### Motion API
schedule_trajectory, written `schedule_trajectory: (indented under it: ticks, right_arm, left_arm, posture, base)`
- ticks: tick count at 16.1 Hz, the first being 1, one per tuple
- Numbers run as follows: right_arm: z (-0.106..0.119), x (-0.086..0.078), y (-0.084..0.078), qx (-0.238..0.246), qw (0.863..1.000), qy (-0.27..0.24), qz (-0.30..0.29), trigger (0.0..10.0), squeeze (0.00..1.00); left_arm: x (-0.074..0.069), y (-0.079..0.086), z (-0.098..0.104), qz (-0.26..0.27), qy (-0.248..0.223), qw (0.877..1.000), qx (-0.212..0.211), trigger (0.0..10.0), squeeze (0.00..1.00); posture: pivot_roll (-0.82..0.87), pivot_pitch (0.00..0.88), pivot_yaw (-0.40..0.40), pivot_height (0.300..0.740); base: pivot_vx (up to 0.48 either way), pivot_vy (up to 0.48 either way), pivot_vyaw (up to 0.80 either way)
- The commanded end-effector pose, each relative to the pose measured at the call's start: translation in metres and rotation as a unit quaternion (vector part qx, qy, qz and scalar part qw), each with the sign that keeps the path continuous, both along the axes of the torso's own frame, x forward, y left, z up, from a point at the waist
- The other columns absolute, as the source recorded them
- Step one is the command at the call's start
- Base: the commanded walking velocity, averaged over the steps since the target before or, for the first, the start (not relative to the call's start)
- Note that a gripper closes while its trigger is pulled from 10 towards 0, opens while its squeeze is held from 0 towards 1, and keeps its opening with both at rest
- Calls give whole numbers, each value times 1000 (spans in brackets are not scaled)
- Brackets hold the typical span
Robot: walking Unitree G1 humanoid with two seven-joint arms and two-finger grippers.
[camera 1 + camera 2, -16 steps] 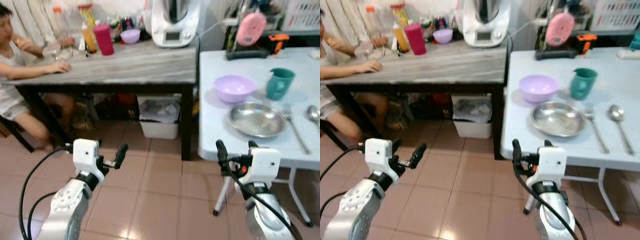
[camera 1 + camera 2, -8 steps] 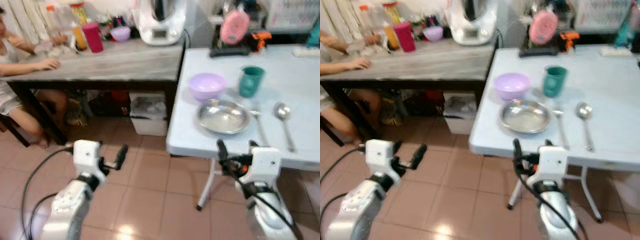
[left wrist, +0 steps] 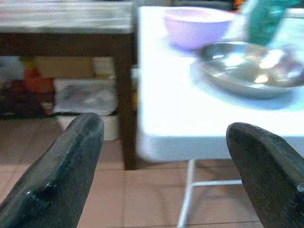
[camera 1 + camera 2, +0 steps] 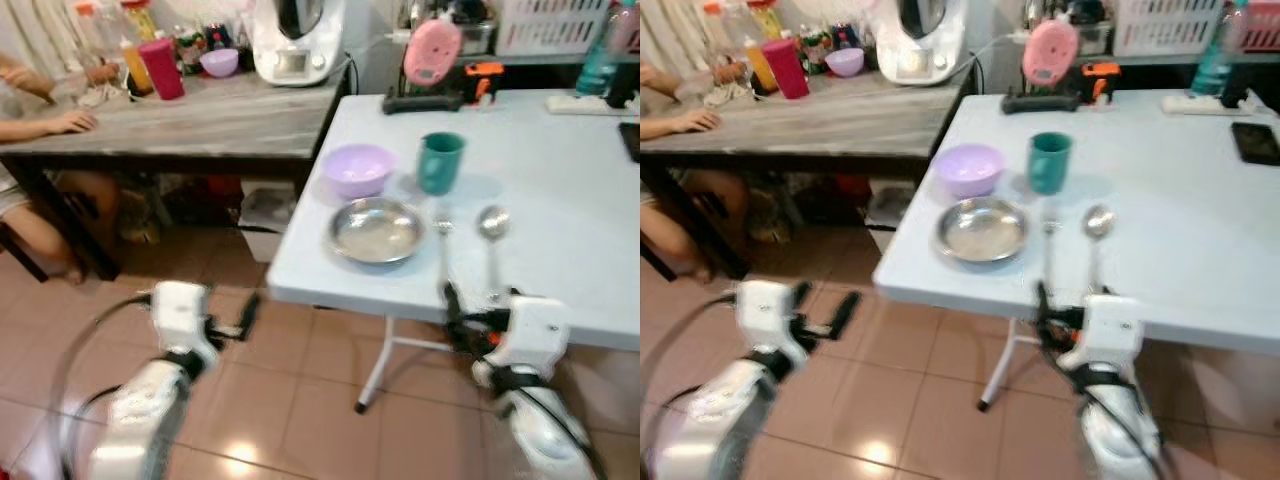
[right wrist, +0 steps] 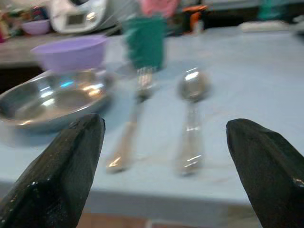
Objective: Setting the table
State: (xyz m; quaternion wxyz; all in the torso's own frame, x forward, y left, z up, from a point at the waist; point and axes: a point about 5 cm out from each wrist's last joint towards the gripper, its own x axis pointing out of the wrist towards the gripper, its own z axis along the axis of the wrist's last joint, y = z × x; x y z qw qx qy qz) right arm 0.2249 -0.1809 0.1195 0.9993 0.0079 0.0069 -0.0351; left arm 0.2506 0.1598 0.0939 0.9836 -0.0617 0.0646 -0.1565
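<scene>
Since a second ago the view has swung right, centring the white table point(image 4: 560, 190). Right gripper point(image 5: 166, 175), jaws wide and empty, faces fork point(image 5: 130, 121) and spoon point(image 5: 190, 114) lying lengthwise at twelve o'clock; left gripper point(image 3: 166, 175) gapes too.

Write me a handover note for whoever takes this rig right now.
Left pincer: open, empty, over the tiled floor.
Right pincer: open, empty, at the near edge of the light blue table.
Laid out there: round steel plate, lilac plastic bowl behind it, teal cup, steel fork, steel spoon to its right.
Left to do: check the setting; nothing is in hand.
</scene>
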Motion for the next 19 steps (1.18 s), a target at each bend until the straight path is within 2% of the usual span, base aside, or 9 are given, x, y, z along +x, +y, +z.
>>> schedule_trajectory:
  ticks: [1,5,6,8,9,10,11,14,19]
  right_arm:
    - [1,1,9,14,1000,2,13,10000,0]
    - [0,3,10,0,1000,11,13,10000,0]
    - [0,4,11,-18,1000,11,15,10000,0]
    - [1,4,16,11,999,5,41,10000,0]
    - [3,6,13,-29,999,5,24,10000,0]
    - [2,5,15,-11,999,15,28,10000,0]
    - [3,4,14,-33,999,16,26,10000,0]
    - [6,2,11,-21,1000,0,23,10000,0]
    - [4,2,10,-21,1000,12,19,10000,0]
  left_arm:
    - [1,11,5,13,-9,1000,10,10000,0]
    - [1,7,9,6,-25,999,-27,10000,0]
    - [1,7,9,5,-25,999,-23,10000,0]
    - [2,6,9,2,-25,1000,-8,10000,0]
    - [0,3,9,-15,-22,999,-25,10000,0]
    - [-1,2,9,-20,-22,999,-31,10000,0]
    - [-1,1,9,-23,-21,999,-32,10000,0]
    - [-2,-1,9,-31,-20,999,-38,10000,0]
    - [-3,-5,10,-52,-23,997,-52,10000,0]
  posture:
    - [-231,0,115,740]
    - [-234,0,113,740]
    - [-234,0,113,740]
    - [-236,0,113,740]
    - [-238,0,113,740]
    - [-238,0,112,740]
    - [-238,0,111,740]
    - [-243,0,110,740]
    - [-247,0,105,740]
  base:
    - [0,0,0]
    - [0,0,0]
    - [0,0,0]
    - [0,0,0]
    - [0,0,0]
    - [0,0,0]
    - [0,0,0]
    - [0,0,0]
    - [176,0,-561]
